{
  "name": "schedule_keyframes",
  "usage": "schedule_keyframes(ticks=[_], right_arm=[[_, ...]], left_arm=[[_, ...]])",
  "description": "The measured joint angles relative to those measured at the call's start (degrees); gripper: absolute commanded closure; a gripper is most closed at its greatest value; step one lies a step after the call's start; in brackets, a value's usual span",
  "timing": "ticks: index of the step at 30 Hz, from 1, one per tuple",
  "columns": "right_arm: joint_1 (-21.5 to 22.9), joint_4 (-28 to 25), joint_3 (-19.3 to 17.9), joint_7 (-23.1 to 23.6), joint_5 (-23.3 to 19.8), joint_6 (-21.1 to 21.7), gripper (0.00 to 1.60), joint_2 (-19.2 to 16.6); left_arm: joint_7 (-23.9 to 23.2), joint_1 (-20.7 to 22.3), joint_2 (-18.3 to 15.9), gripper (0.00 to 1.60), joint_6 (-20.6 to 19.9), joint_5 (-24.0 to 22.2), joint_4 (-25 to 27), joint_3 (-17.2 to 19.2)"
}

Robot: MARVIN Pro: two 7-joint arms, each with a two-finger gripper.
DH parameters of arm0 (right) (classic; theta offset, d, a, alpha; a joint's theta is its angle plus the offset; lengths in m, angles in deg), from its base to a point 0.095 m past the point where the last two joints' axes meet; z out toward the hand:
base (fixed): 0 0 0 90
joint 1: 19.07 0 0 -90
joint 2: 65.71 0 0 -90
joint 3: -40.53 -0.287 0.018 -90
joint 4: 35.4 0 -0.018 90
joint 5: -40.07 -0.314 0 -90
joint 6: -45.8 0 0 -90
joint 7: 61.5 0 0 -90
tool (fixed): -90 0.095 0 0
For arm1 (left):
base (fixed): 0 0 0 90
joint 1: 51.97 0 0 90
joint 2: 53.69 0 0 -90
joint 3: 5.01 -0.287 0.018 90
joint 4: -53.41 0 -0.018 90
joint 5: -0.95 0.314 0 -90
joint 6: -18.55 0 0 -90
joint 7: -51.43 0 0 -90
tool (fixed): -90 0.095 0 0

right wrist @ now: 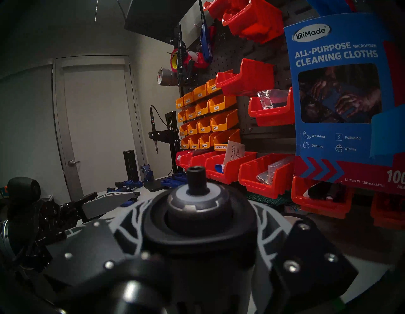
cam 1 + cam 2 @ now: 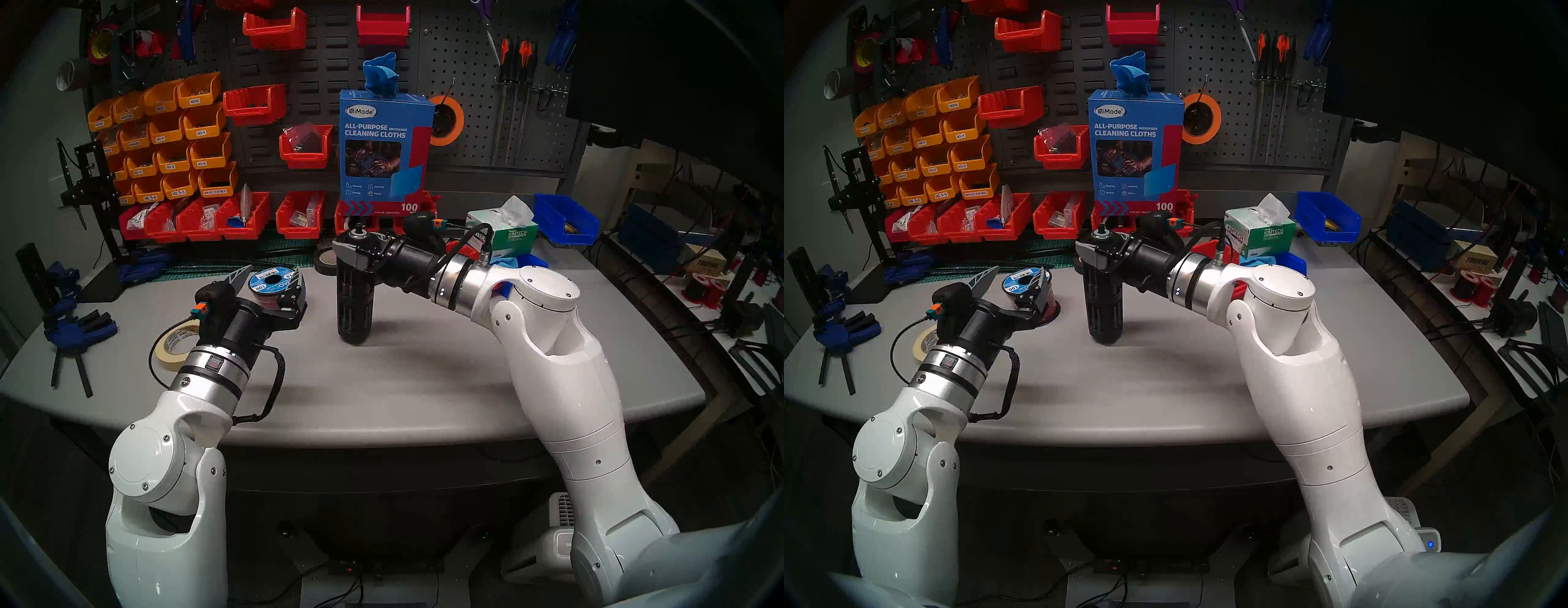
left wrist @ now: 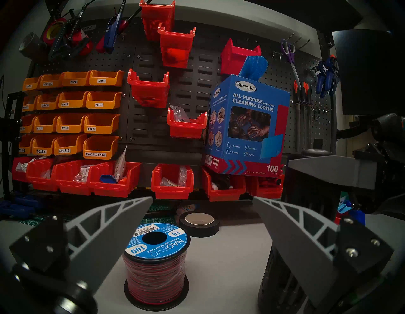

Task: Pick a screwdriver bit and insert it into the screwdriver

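Blue cloth box [image 3: 247, 125], behind and right of the left gripper [image 3: 202, 221]: "UniMade", "ALL-PURPOSE MICROFIBER CLEANING CLOTHS", "Washing", "Polishing", "Dusting", "Wiping", "100 PACK". Wire spool [image 3: 156, 261] between its fingers: "NAOEVO", "18", "100". Orange bins [image 3: 72, 114] behind-left: "M3X6", "M3-4", "M3-6", "M2.5-5", "M4-0.7 X 6 HEX". Tissue box [image 2: 500, 231] behind the right gripper [image 2: 354, 254]: "KIMTECH".

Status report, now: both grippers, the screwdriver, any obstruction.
Right gripper clamped on upright screwdriver, top socket empty. Left gripper open, empty, above wire spool. No bit picked yet.
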Motion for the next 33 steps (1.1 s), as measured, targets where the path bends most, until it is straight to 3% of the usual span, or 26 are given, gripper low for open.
schedule_keyframes(ticks=[9,21,25,33], right_arm=[[-2.3,-3.8,0.3,-4.4,2.5,3.1,1.6,0.3],[-7.4,-9.7,0.2,-7.6,4.4,3.1,1.6,0.6],[-8.3,-10.0,-0.2,-6.6,3.8,2.4,1.6,0.4],[-7.6,-7.8,-2.2,0.2,1.6,0.2,1.6,-1.8]], left_arm=[[-0.2,0.0,0.2,0.0,0.0,0.1,0.0,0.0],[-0.4,0.0,0.5,0.0,-0.1,0.4,0.1,0.1],[-0.4,0.0,0.6,0.0,-0.1,0.4,0.1,0.1],[-0.6,0.1,0.8,0.0,-0.1,0.5,0.1,0.1]])
